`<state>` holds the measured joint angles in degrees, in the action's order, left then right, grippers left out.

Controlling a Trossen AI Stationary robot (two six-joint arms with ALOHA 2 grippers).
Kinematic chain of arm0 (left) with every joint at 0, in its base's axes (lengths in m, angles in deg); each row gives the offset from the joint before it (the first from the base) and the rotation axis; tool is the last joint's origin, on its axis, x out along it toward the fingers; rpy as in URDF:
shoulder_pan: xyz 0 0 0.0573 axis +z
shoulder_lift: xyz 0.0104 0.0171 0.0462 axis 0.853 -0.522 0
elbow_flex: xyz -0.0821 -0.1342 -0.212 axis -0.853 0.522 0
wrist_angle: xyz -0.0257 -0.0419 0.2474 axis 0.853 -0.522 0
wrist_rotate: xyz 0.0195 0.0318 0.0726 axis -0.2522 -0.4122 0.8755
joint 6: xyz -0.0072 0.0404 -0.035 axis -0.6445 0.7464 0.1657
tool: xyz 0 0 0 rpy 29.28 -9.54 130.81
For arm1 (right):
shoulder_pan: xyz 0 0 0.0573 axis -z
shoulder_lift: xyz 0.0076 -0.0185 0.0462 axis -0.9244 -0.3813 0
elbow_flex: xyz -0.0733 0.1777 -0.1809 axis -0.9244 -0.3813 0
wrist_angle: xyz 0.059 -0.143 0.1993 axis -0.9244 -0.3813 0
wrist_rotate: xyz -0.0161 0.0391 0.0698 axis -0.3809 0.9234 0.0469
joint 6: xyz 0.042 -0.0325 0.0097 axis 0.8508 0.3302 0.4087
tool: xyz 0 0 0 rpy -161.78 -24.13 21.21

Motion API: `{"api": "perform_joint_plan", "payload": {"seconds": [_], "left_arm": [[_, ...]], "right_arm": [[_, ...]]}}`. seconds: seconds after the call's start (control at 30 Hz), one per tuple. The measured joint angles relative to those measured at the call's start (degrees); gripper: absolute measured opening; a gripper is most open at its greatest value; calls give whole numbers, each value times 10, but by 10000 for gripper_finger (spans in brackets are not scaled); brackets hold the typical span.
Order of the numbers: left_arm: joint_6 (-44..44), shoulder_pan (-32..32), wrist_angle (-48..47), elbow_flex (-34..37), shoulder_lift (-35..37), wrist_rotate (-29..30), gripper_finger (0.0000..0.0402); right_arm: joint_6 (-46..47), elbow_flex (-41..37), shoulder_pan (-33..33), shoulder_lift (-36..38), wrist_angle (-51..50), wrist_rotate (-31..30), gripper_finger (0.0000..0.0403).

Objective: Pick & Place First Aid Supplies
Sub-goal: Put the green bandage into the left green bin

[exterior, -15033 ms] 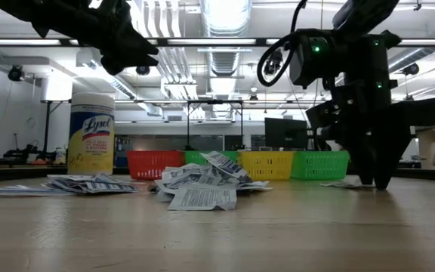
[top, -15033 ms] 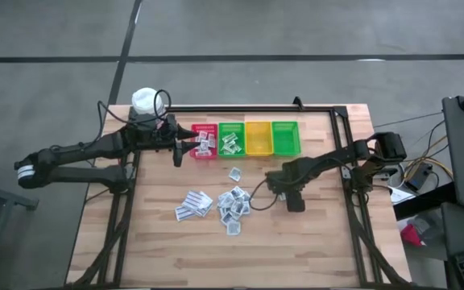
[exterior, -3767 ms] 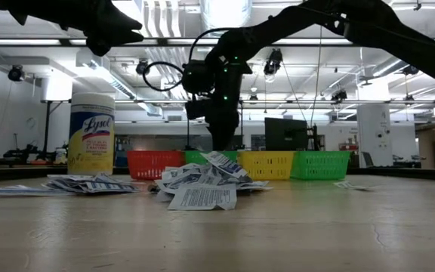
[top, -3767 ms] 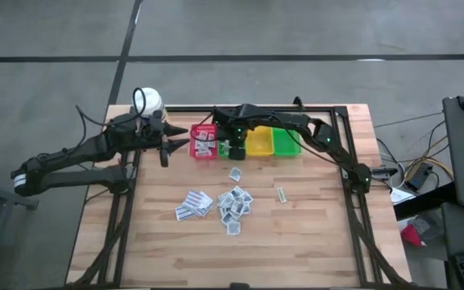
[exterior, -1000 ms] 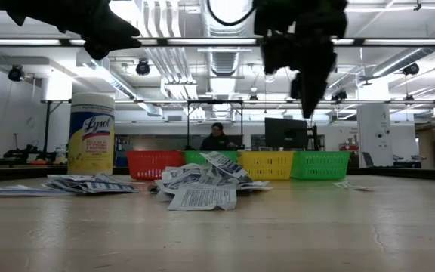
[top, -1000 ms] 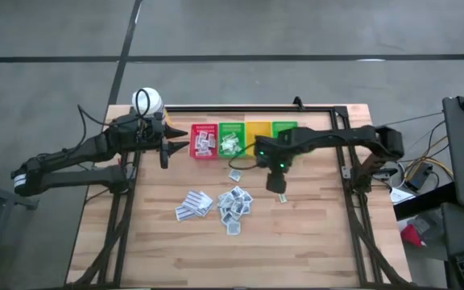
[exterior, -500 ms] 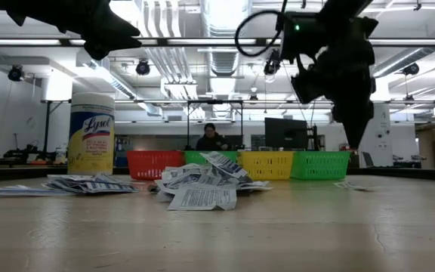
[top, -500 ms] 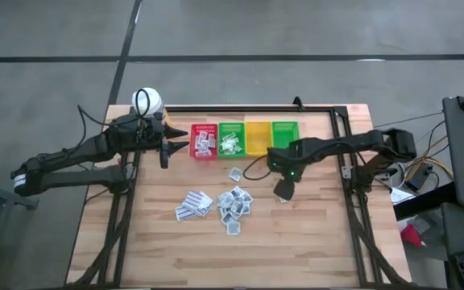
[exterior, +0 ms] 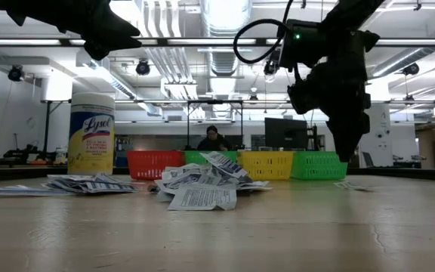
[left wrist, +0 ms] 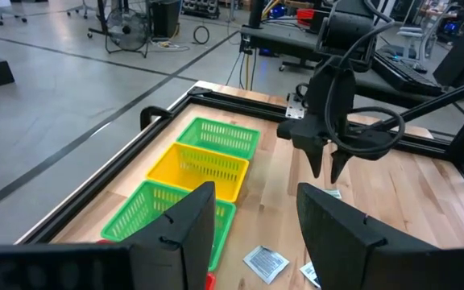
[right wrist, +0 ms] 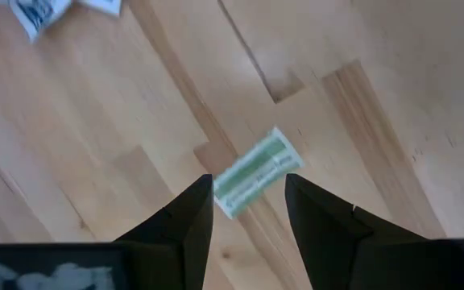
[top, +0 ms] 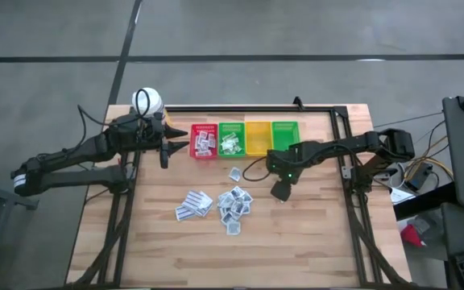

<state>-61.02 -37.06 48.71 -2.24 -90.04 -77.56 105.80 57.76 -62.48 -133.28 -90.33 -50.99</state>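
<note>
A lone white packet with green print lies flat on the wood, right of the main heap. My right gripper hangs open just above it, pointing steeply down, with a finger on either side and clear of it. More first aid supplies form a heap and a flat stack mid-table, with one sachet nearer the bins. My left gripper waits open above the table's far left, beside the red bin.
Four bins stand in a row at the far edge: red, green, yellow, green. The red and first green bins hold sachets. A white-capped yellow bottle stands at the far left corner. Bare wood lies toward the near edge. A person sits in the room behind.
My right gripper has risen above the lone green-printed packet, drifting a little toward the table's left and far edges, and has rolled about its own pointing line. Its fingers have stayed open. The packets have not moved.
</note>
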Motion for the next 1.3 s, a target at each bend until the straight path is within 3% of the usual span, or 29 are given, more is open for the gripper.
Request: {"api": "perform_joint_plan", "payload": {"seconds": [0.27, 0.6, 1.3], "left_arm": [[0, 0, 0, 0, 0, 0, 174], [0, 0, 0, 0, 0, 0, 175], [0, 0, 0, 0, 0, 0, 175]], "right_arm": [[90, 0, -2, 0, 2, -10, 137], [96, 0, -19, 0, 5, -46, 123], [121, -10, -19, -1, 4, -37, 123]]}}
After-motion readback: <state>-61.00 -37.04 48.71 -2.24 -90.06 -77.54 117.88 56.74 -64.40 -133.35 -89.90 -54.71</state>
